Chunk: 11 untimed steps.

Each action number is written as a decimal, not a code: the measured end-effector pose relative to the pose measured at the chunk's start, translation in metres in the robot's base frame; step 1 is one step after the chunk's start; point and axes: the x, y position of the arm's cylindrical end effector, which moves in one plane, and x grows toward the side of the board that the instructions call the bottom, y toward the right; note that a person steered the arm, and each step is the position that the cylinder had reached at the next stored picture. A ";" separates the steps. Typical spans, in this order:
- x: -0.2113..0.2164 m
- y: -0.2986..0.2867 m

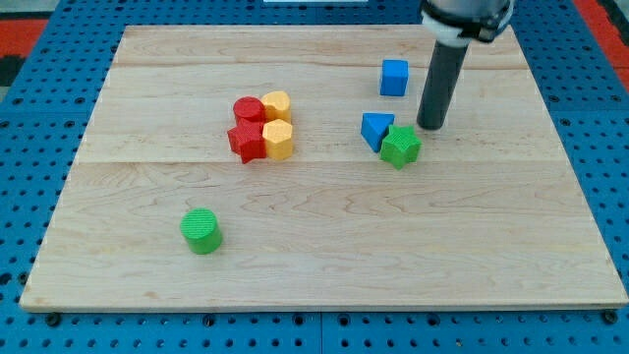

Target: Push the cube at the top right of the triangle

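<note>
A blue cube (394,77) sits near the view's top, right of centre. A blue triangle (375,129) lies below it, touching a green star-shaped block (400,147) at its lower right. My tip (429,127) stands just right of the triangle and just above-right of the green star, below and to the right of the blue cube.
A cluster of a red cylinder (248,109), a red star (247,142) and two yellow blocks (277,104) (279,140) sits left of centre. A green cylinder (201,231) stands at the lower left. The wooden board (324,246) rests on a blue surface.
</note>
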 end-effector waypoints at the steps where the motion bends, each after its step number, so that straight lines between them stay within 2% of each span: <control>1: -0.057 0.010; 2: -0.101 0.010; 4: -0.054 -0.048; 6: -0.082 -0.043; 7: -0.072 -0.070; 9: -0.044 -0.054; 11: -0.080 -0.061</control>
